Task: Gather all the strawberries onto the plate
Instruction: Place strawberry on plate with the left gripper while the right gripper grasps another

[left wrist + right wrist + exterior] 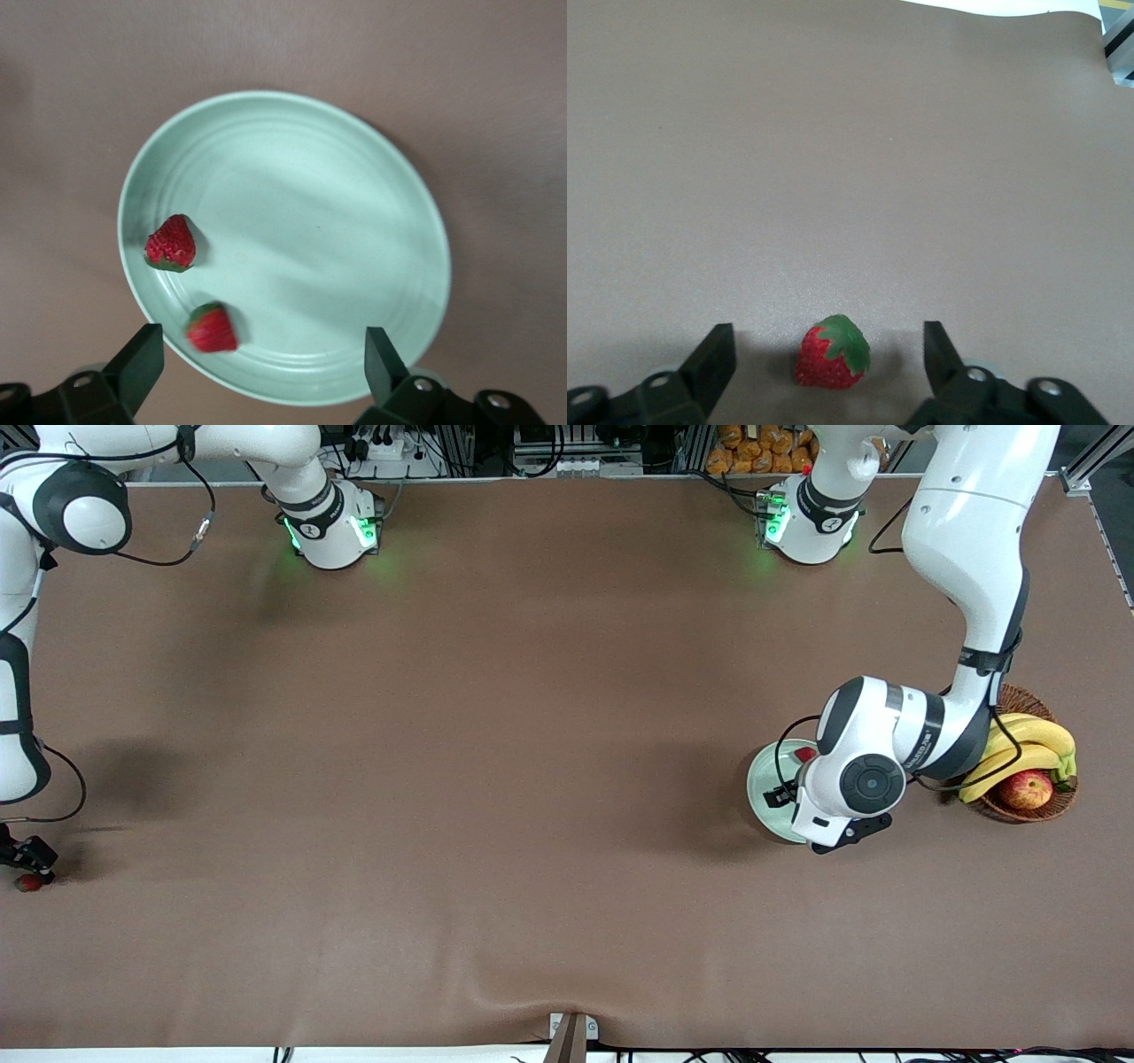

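1. Front view: left gripper point(784, 793) over the plate point(764, 797), at the left arm's end of the table.
2. Left wrist view: fingers point(142, 359) spread wide, nothing between them, gripper point(261, 363) poised above the pale green plate point(354, 230).
3. Two strawberries in the plate: one strawberry point(171, 243) close to the rim, second strawberry point(213, 328) just beside it, also near the rim; apart from each other, not touching.
4. Only one red berry point(804, 754) visible in the plate from the front camera, right beside the left arm's wrist.
5. Wicker basket point(1054, 808) just beside the plate, toward the table's edge at the left arm's end; bananas point(1028, 748) and an apple point(1026, 789) inside.
6. Right gripper point(28, 861) low at the right arm's end of the table, right at the edge of the front view.
7. Right wrist view: fingers point(713, 359) wide apart, gripper point(828, 363) straddling the third strawberry point(831, 354), with clear gaps on both sides; no grasp on it.
8. Third strawberry point(29, 882) lying on the brown table cover point(496, 779), green cap uppermost, well apart from the plate.
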Robot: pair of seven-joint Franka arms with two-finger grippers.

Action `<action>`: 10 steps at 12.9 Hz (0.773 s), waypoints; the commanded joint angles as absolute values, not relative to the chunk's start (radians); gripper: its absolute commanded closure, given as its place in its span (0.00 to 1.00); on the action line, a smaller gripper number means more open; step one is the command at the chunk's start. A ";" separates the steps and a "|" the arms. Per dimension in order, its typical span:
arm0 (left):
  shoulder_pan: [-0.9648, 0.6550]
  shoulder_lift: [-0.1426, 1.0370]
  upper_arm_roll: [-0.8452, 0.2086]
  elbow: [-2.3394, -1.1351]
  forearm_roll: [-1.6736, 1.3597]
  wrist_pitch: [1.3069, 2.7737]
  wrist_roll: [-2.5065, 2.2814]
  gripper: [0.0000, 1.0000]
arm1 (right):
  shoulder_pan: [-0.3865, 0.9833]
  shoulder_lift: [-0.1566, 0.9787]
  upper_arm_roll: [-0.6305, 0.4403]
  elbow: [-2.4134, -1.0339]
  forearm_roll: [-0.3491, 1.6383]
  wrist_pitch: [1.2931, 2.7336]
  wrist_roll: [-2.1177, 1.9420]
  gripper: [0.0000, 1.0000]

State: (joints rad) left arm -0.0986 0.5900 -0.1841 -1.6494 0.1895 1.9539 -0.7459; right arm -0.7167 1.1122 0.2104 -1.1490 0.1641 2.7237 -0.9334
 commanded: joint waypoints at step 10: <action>-0.176 0.637 -0.291 -1.493 0.035 1.947 -0.983 0.00 | -0.738 1.155 0.242 -1.115 0.176 2.752 -1.057 0.52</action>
State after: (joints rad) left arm -0.1566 0.5988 -0.2923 -1.5513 0.0563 1.9537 -0.9448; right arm -0.7186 1.1284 0.2118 -1.1441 0.1641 2.7240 -0.9671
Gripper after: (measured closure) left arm 0.000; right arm 0.326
